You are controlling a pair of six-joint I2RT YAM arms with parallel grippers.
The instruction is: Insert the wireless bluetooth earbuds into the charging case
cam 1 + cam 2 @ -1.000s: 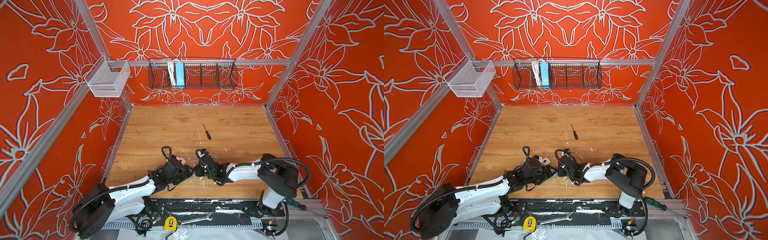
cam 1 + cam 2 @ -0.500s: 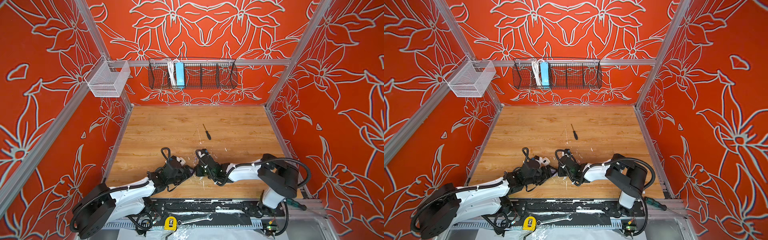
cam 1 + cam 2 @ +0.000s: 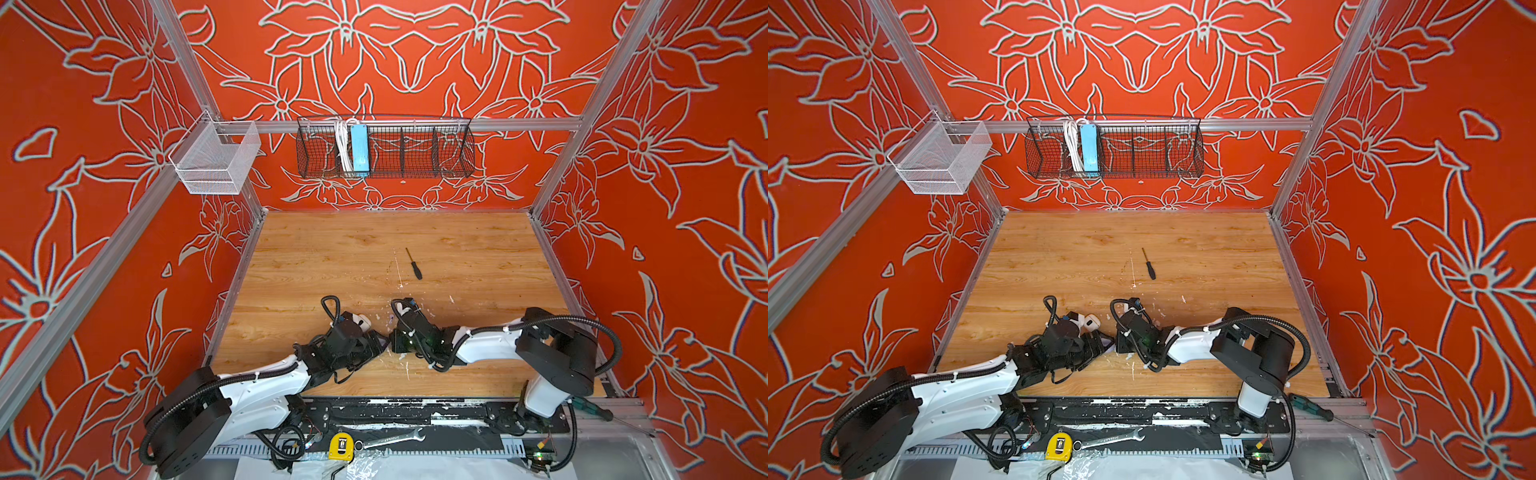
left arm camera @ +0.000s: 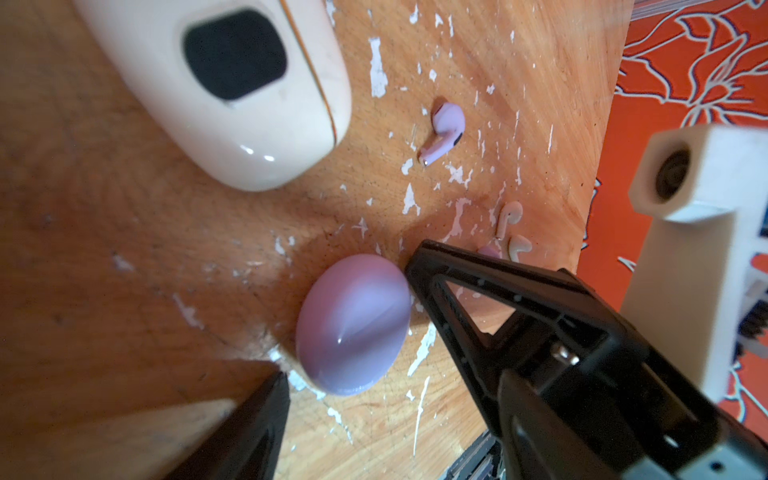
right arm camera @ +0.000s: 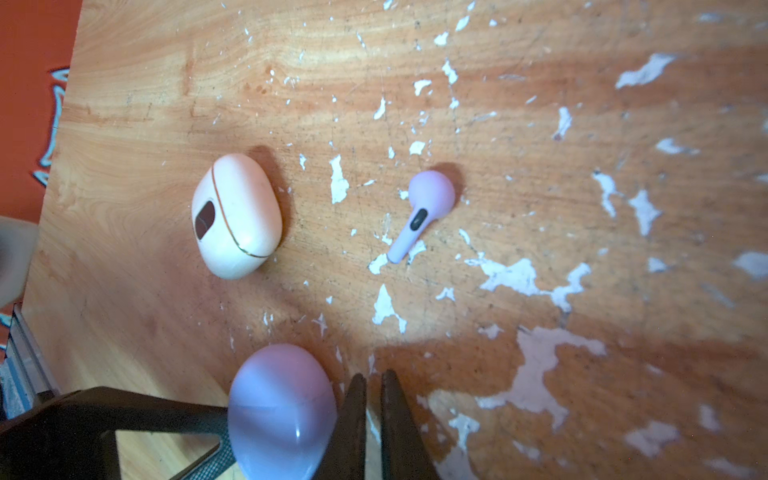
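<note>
A closed lavender charging case (image 4: pixel 353 324) lies on the wooden table (image 3: pixel 332 249), also seen in the right wrist view (image 5: pixel 282 411). My left gripper (image 4: pixel 374 399) is open, with one finger (image 5: pixel 124 411) against the case's side. My right gripper (image 5: pixel 370 378) is shut and empty, its tips beside the opposite edge of the case. A closed cream charging case (image 5: pixel 237 216) sits nearby (image 3: pixel 361 320). One lavender earbud (image 5: pixel 424 208) lies loose beyond it (image 4: pixel 444 129). Two cream earbuds (image 4: pixel 509 218) (image 4: pixel 519 248) rest past the right gripper's fingers (image 4: pixel 498 291), which half hide another lavender piece.
White flecks cover the wood around the cases. A small black screwdriver (image 3: pixel 414 264) lies mid-table. A black wire basket (image 3: pixel 384 147) hangs on the back wall and a white mesh bin (image 3: pixel 216 160) on the left wall. A tape measure (image 3: pixel 341 446), a wrench (image 3: pixel 390 438) and a green-handled screwdriver (image 3: pixel 590 409) lie along the front rail.
Almost nothing differs. Both grippers stay low at the front middle of the table, the left one open and the right one shut.
</note>
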